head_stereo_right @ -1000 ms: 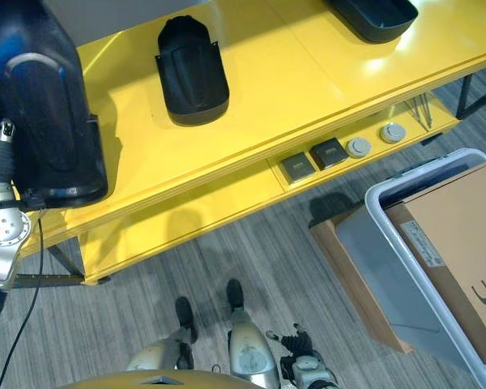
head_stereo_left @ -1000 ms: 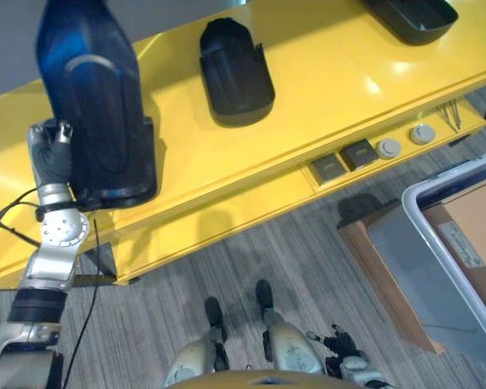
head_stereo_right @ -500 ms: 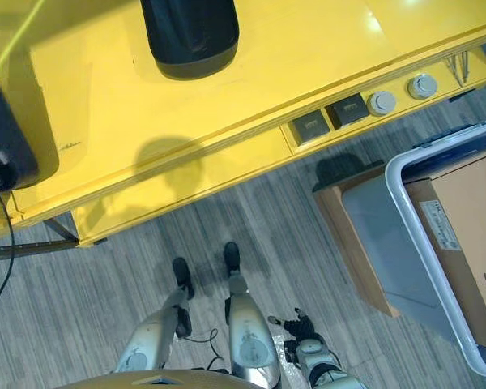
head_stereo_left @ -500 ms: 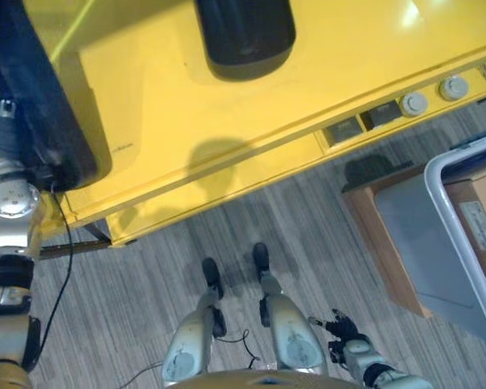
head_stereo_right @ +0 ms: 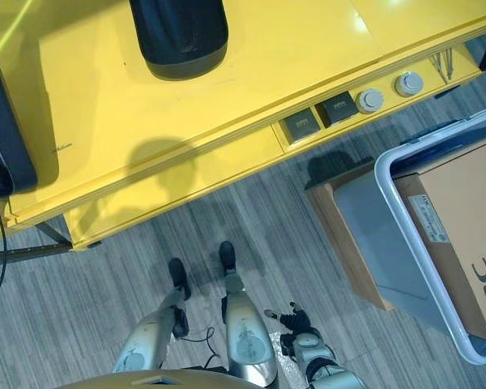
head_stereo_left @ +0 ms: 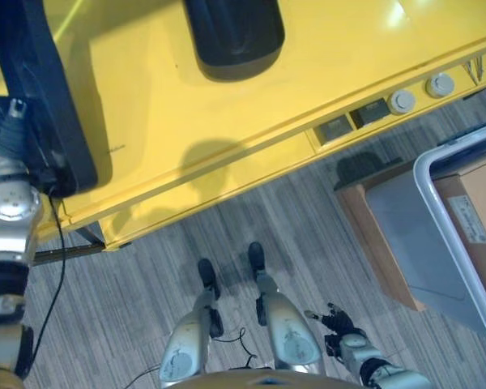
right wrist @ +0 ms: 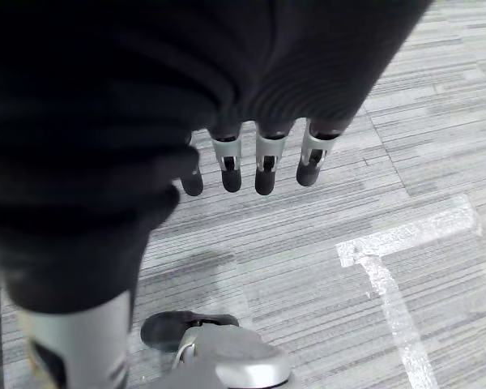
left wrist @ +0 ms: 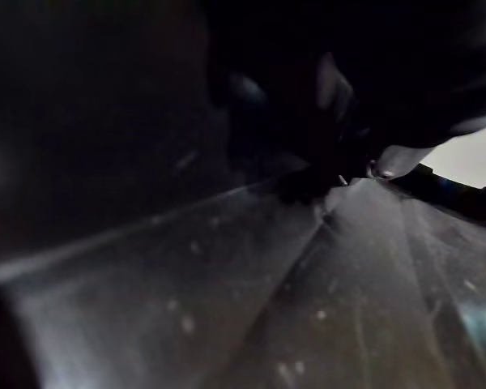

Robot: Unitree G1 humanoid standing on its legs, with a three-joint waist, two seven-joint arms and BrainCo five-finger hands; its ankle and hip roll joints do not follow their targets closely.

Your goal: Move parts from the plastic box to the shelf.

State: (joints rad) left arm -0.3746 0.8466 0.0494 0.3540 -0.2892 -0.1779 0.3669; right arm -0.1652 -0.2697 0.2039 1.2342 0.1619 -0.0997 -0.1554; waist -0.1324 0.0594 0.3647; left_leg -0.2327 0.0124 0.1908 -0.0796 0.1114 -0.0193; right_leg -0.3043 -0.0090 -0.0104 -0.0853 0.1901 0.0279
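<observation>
Up at the left edge of the frame, the left hand [head_stereo_left: 8, 142] sat against the lower end of a large dark part [head_stereo_left: 40, 89] held tilted just above the yellow shelf [head_stereo_left: 227, 138]. A second dark part [head_stereo_left: 233, 34] lay on the shelf at the top centre, well apart from the first. Two dark square pieces [head_stereo_right: 317, 117] and two round grey pieces [head_stereo_right: 389, 91] sat in a row on the shelf's lower ledge toward the upper right. At the right edge, the plastic box [head_stereo_right: 397, 243] stood on the floor with a cardboard carton [head_stereo_right: 462, 235] inside it. The right hand [right wrist: 255, 162] hung low over the grey floor [right wrist: 405, 162], fingers relaxed and holding nothing.
</observation>
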